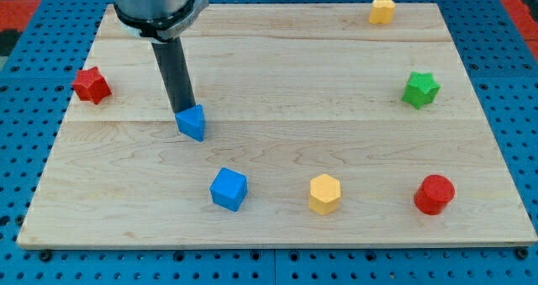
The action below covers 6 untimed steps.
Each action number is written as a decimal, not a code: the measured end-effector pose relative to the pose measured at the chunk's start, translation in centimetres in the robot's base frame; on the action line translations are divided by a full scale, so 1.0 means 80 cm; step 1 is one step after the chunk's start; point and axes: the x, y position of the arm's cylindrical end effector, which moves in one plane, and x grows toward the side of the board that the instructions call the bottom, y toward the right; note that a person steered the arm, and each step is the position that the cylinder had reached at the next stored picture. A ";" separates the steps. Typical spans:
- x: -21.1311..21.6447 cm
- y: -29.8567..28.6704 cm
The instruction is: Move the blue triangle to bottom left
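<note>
1. The wooden table (277,134) fills most of the view.
2. My tip (185,110) touches the top edge of the blue triangle (192,122), left of the table's centre. The tool is a plain rod with nothing to open or close.
3. A blue cube (228,189) lies below the triangle, nearer the view's bottom.
4. A red star-shaped block (91,85) sits at the view's left edge.

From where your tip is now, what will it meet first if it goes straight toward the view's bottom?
My tip already sits just above the blue triangle, apparently touching it. That block comes first; the blue cube lies lower and slightly right, though depth is uncertain.
</note>
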 end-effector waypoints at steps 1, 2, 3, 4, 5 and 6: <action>0.021 0.000; -0.004 0.037; 0.035 0.061; 0.068 0.021; 0.058 0.005; 0.043 0.005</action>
